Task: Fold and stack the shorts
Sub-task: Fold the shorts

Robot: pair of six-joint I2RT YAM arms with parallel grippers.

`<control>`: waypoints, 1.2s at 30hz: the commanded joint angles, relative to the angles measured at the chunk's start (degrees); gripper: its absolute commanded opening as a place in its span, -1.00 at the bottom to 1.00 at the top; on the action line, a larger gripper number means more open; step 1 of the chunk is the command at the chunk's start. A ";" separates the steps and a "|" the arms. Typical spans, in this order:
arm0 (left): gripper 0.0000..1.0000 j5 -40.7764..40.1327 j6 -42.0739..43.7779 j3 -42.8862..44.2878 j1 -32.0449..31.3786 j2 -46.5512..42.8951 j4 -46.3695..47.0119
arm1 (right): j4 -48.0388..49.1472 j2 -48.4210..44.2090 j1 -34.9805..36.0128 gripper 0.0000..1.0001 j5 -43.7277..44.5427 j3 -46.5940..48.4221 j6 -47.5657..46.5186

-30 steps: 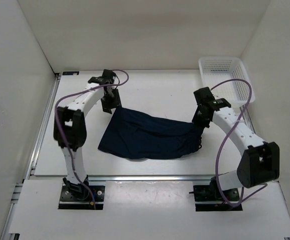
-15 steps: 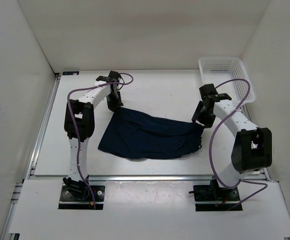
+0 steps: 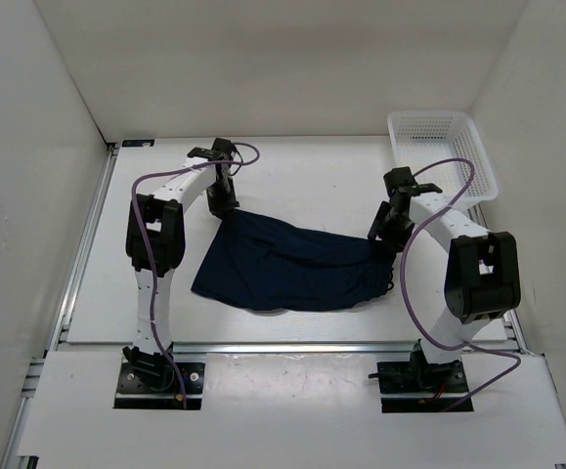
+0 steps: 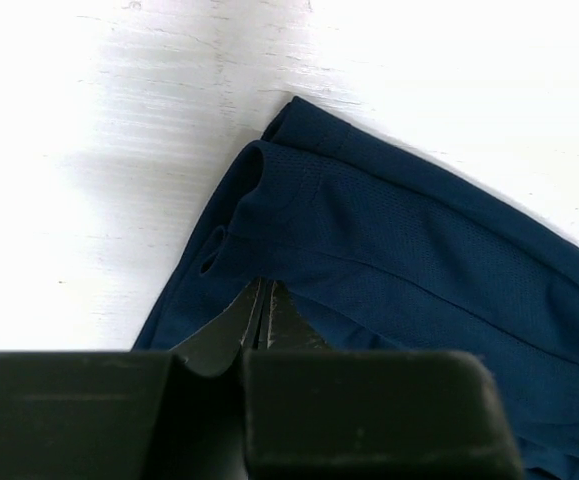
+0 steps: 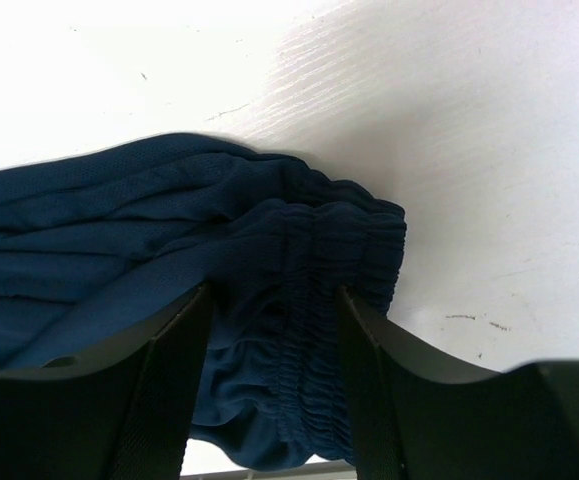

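The dark navy shorts lie spread across the middle of the table, gathered waistband to the right and a leg corner at the far left. My left gripper is at that far-left corner. In the left wrist view its fingers are pressed together, with a fold of the shorts pinched at their tips. My right gripper hangs over the waistband end. Its fingers stand apart on either side of the bunched elastic, not squeezing it.
A white mesh basket stands at the back right corner, just beyond the right arm. White walls close in the table on three sides. A metal rail runs along the near edge in front of the arm bases.
My left gripper shifted slightly right and shut on the shorts' far-left corner. My right gripper opened over the waistband, and its elbow swung in toward the table.
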 commanded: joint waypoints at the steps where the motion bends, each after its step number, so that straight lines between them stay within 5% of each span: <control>1: -0.79 -1.67 -0.48 1.91 0.08 -3.36 -0.17 | 1.04 -2.00 -0.02 0.15 0.85 -1.20 -1.10; 3: -0.71 -1.14 -0.48 3.23 0.08 -3.36 -0.17 | 1.04 -2.52 -0.02 0.19 0.86 -1.21 -1.11; 6: 0.08 -1.14 0.04 1.67 0.60 -2.22 -1.84 | 1.04 -2.53 -0.02 0.34 0.86 -2.26 -1.11; 7: 0.22 0.08 0.05 0.35 1.47 -2.22 -0.54 | 1.04 -2.53 -0.02 0.34 0.86 -2.26 -1.11; 14: 0.10 2.11 0.05 -2.31 3.42 -0.82 2.38 | 1.57 -2.53 -0.02 0.36 0.86 -3.32 -1.64; 17: -0.23 2.11 0.05 -0.20 2.89 -0.29 2.38 | 1.57 -2.53 -0.02 0.36 0.86 -2.80 -1.64; 19: -0.77 1.23 0.05 1.38 2.89 -0.28 1.15 | 1.57 -2.53 -0.02 0.36 0.86 -2.79 -1.64; 20: -0.79 0.54 0.05 1.39 2.89 -0.28 1.15 | 1.57 -2.53 -0.02 0.36 0.86 -2.79 -1.64; 31: -0.79 -1.76 0.05 2.53 2.36 -3.54 0.00 | 1.57 -2.53 -0.02 0.36 0.86 -3.32 -2.16; 35: -0.02 -0.27 0.58 3.05 2.36 -0.82 0.00 | 1.57 -2.53 -0.02 0.36 0.86 -3.85 -2.16; 36: 0.02 0.35 0.58 3.06 2.36 -0.20 0.00 | 1.57 -2.53 -0.02 0.36 0.86 -3.85 -2.16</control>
